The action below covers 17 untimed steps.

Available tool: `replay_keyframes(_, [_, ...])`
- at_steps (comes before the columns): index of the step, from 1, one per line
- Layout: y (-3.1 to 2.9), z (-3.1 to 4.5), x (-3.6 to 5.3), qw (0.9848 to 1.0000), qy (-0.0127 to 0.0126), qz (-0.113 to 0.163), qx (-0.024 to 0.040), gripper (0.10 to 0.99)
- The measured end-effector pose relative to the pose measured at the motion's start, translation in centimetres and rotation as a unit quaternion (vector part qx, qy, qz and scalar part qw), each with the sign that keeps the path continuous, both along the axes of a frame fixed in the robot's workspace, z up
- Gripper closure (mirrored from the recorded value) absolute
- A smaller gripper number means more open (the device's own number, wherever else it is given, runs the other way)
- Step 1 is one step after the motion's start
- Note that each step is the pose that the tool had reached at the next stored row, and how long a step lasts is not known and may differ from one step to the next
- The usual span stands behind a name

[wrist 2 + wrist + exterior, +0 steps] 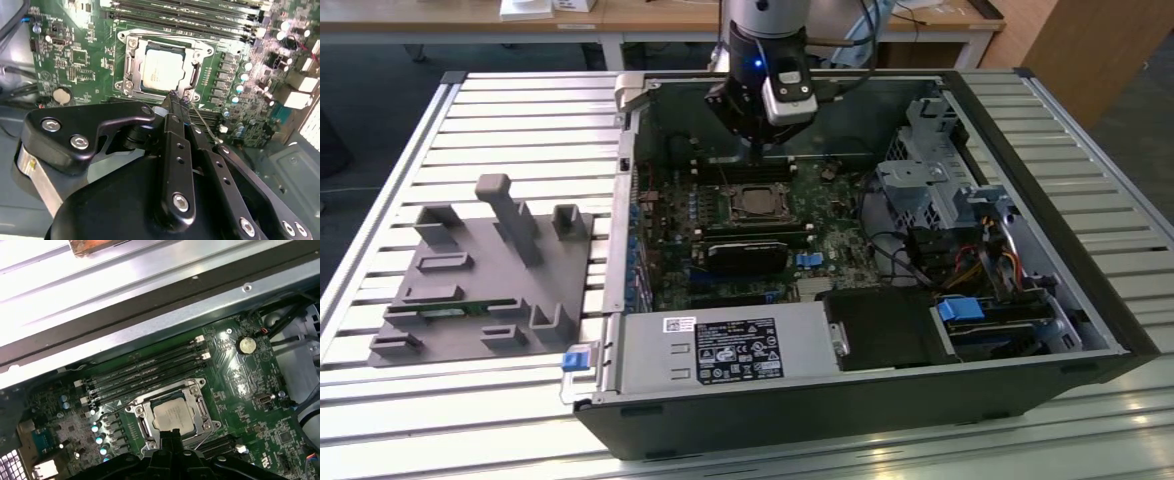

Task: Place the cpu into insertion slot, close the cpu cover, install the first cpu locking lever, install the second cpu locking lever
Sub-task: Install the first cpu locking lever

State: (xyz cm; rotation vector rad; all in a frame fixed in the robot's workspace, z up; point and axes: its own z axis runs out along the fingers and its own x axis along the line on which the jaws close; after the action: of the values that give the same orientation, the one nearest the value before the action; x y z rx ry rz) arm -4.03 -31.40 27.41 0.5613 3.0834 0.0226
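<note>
Cpu (pixel 162 67) seated in insertion slot (pixel 126 85), cpu cover (pixel 136 65) down around it. Gripper (pixel 178 99) pinched closed (nothing seen between its 2 fingers), tips at the cover's edge beside a thin wire lever (pixel 205 124).

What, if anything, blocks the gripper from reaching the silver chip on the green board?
Probably nothing, so yes. The gripper hangs right beside the cpu, the case is open on that side, and nothing lies between them.
</note>
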Motion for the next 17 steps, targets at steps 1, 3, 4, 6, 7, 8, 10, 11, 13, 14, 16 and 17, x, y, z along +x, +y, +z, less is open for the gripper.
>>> replay_keyframes(1, [0.00, 0.00, 0.00, 1.0000, -0.0001, 0.006, 0.0000, 0.980])
replay_keyframes(3, [0.00, 0.00, 0.00, 0.9999, -0.0002, 0.016, 0.0000, 0.980])
replay_keyframes(4, [0.00, 0.00, 0.00, 0.9998, -0.0001, 0.021, 0.0000, 0.980])
replay_keyframes(6, [0.00, 0.00, 0.00, 0.9996, -0.0002, 0.028, 0.0000, 0.980])
replay_keyframes(7, [0.00, 0.00, 0.00, 0.9995, -0.0002, 0.031, 0.0000, 0.980])
replay_keyframes(8, [0.00, 0.00, 0.00, 0.9994, -0.0002, 0.034, 0.0000, 0.980])
replay_keyframes(10, [0.00, 0.00, 0.00, 0.9993, -0.0002, 0.039, 0.0000, 0.980])
replay_keyframes(11, [0.00, 0.00, 0.00, 0.9992, -0.0002, 0.040, 0.0000, 0.980])
replay_keyframes(13, [0.00, 0.00, -0.02, 0.9991, -0.0002, 0.043, 0.0000, 0.980])
replay_keyframes(14, [0.00, 0.00, -0.04, 0.9990, -0.0002, 0.044, 0.0000, 0.980])
replay_keyframes(16, [0.00, 0.00, -0.08, 0.9989, -0.0002, 0.046, 0.0000, 0.980])
replay_keyframes(17, [0.00, 0.00, -0.09, 0.9989, -0.0002, 0.047, 0.0000, 0.980])
